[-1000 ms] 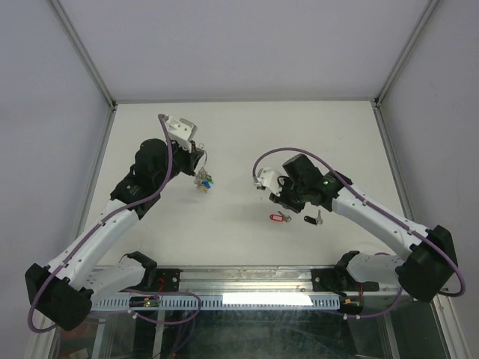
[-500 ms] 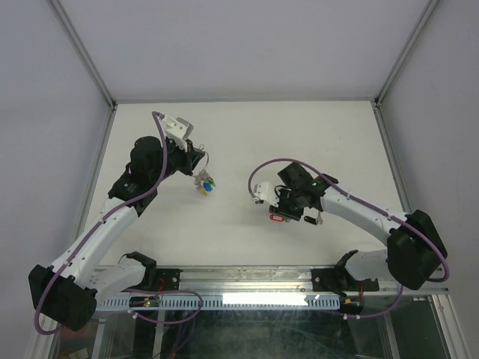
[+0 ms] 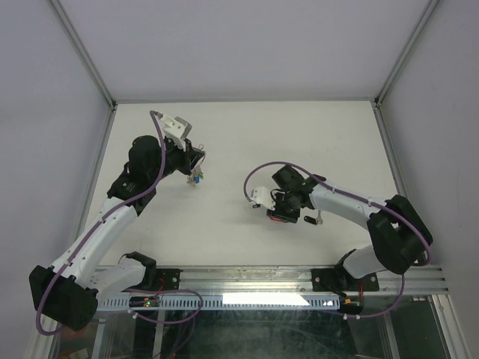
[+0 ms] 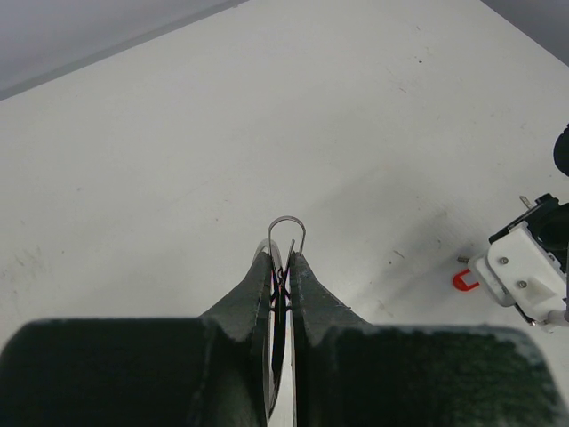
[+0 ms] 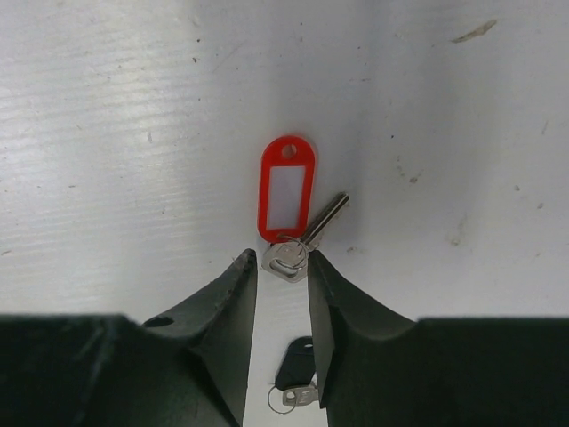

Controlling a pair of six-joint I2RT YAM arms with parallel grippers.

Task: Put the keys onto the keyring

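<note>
My left gripper (image 3: 197,160) is shut on the keyring (image 4: 287,235), whose thin silver wire loop sticks out past the fingertips. Its bunch of small tagged keys (image 3: 194,178) hangs below, above the table. My right gripper (image 5: 283,259) points down at the table, open. The silver head of the red-tagged key (image 5: 286,189) lies flat just ahead of its tips. The black-tagged key (image 5: 298,366) lies on the table under the fingers. From above, the right gripper (image 3: 278,212) covers most of the red tag (image 3: 275,219), and the black-tagged key (image 3: 310,219) lies to its right.
The white table (image 3: 247,134) is walled by grey panels with metal posts at the back corners. A metal rail (image 3: 254,278) with cables runs along the near edge. The right wrist's white camera block (image 4: 524,271) shows in the left wrist view.
The right gripper has moved toward the near edge and come down over the red-tagged key, its jaws now flanking the key's head. The left gripper has held the keyring in nearly the same place.
</note>
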